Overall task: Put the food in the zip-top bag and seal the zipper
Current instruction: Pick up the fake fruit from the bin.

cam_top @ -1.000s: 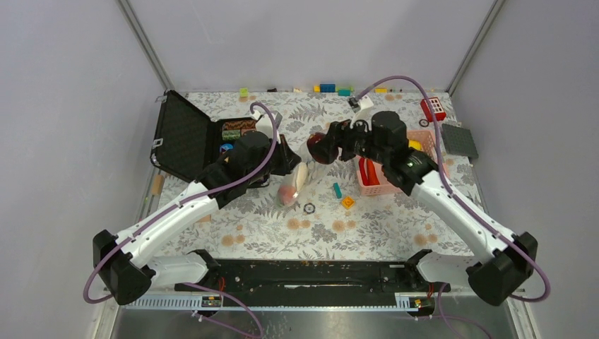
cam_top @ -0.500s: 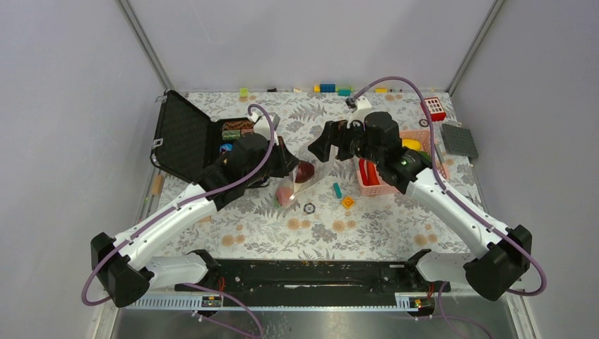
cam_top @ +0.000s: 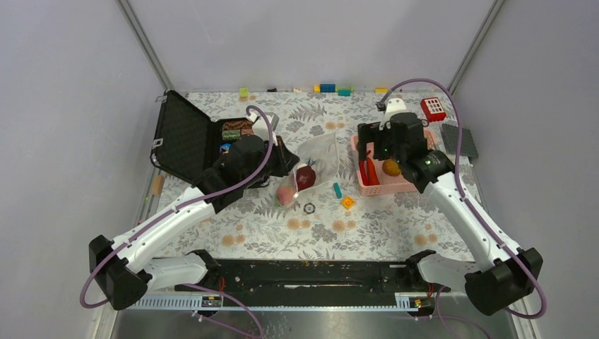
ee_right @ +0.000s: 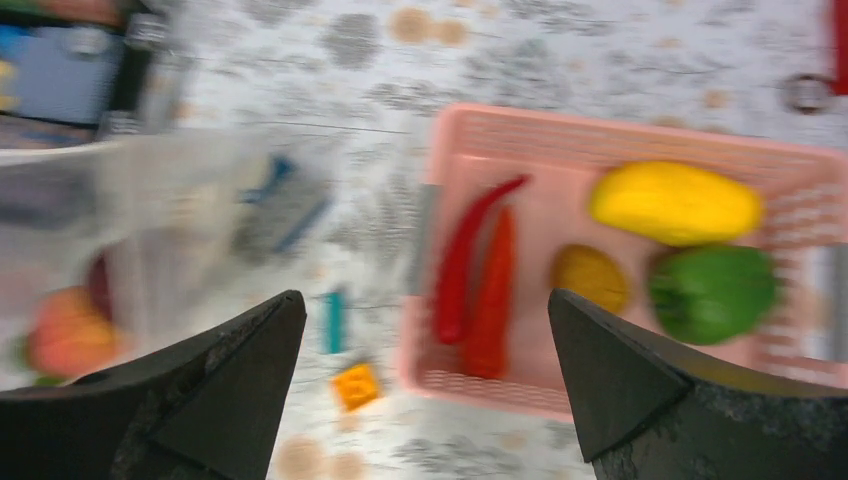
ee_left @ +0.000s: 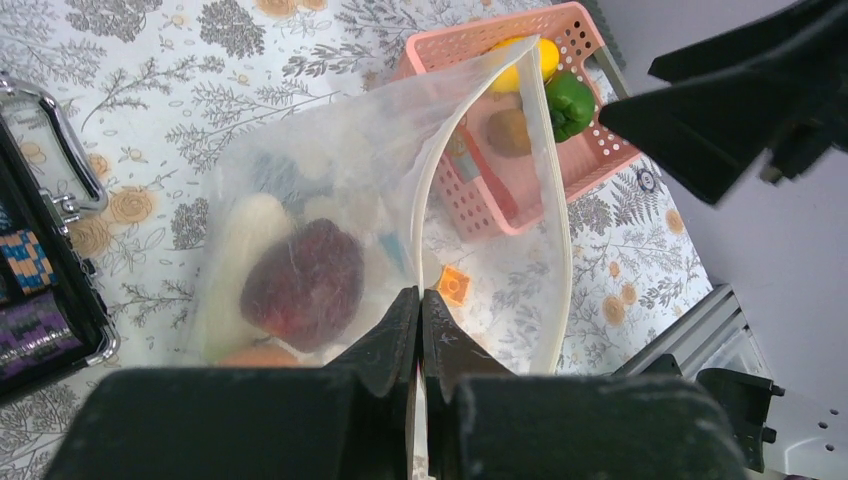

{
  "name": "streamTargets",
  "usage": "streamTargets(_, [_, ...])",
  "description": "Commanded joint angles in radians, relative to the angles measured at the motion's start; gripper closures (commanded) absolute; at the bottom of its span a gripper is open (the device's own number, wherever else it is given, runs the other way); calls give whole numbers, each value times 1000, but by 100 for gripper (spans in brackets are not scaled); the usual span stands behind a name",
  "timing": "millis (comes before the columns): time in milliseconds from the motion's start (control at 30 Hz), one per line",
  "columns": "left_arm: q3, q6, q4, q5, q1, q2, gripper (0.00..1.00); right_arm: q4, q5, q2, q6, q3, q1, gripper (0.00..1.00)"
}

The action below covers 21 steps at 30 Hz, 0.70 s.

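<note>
My left gripper is shut on the mouth edge of the clear zip-top bag and holds it open; it also shows in the top view. The whitish zipper loops round the mouth. Inside lie a dark red piece, a white radish and a peach. My right gripper is open and empty above the pink basket, which holds a red chilli, carrot, plump yellow piece, green pepper and a brownish piece.
An open black case lies at the left. A teal brick, an orange brick and a small ring lie between bag and basket. A red toy, a dark baseplate and several bricks sit at the back.
My right gripper let the dark red piece go into the bag, then swung right to above the pink basket, open and empty. My left gripper has kept its hold on the bag.
</note>
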State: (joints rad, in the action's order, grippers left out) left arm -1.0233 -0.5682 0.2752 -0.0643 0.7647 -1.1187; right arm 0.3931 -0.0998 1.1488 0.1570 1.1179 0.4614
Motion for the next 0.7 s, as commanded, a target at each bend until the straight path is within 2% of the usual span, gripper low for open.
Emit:
streamTargets(0, [5,51,-117,7,-4,20,100,47,-7,59,-457,-11,-166,0])
streamTargets(67, [7,62,-125,18,-4,17,100,37,4,114,-639,-6,-225,0])
streamTargets(200, [24,79,-147,12,-6,12,100,84,80,244,-887,44,-328,0])
streamTargets(400, [41,101,-172,6,-7,8,100,125,52,403,-1102,113,-336,2])
streamTargets(667, [34,108,-146,-11,-7,-21,100,70,3,530,-1405,141,-326,7])
